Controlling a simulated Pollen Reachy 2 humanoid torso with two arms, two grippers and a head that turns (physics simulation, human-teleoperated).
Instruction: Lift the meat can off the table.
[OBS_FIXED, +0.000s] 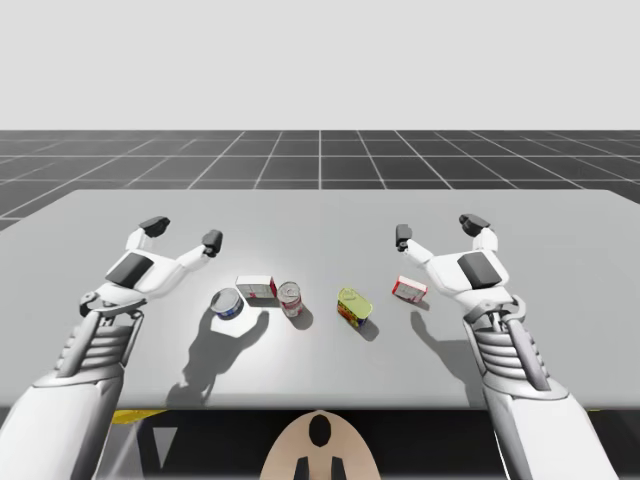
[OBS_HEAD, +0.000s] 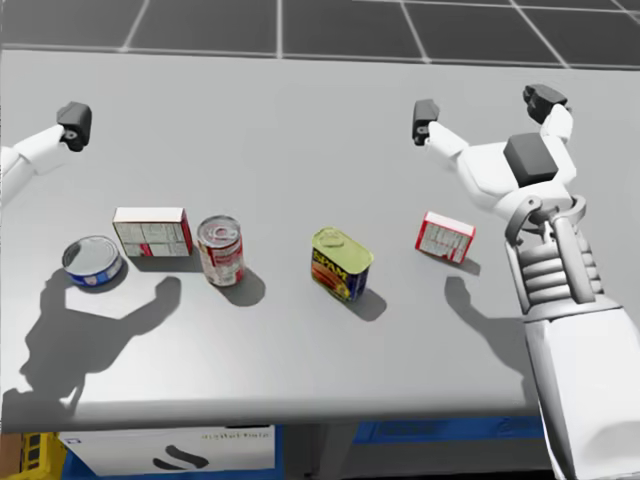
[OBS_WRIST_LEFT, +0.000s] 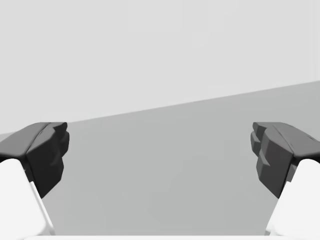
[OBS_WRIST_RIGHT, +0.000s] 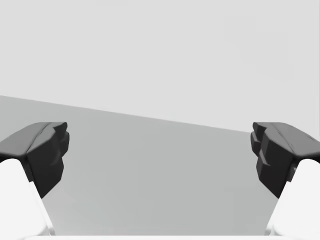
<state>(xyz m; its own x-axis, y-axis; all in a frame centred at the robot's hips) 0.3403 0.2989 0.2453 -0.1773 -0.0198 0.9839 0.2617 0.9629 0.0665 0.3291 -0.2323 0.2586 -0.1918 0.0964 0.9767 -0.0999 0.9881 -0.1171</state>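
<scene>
Meat can (OBS_FIXED: 353, 306): standing near the table's (OBS_FIXED: 320, 215) front edge, midway. Your left gripper (OBS_FIXED: 182, 232) and right gripper (OBS_FIXED: 438, 229): both spread wide, well apart from it.

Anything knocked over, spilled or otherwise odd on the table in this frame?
Nothing stands out. The meat can, red can, blue can, white box and red box all sit on the table, with nothing spilled. The left pincer and right pincer hang open, touching nothing.
</scene>
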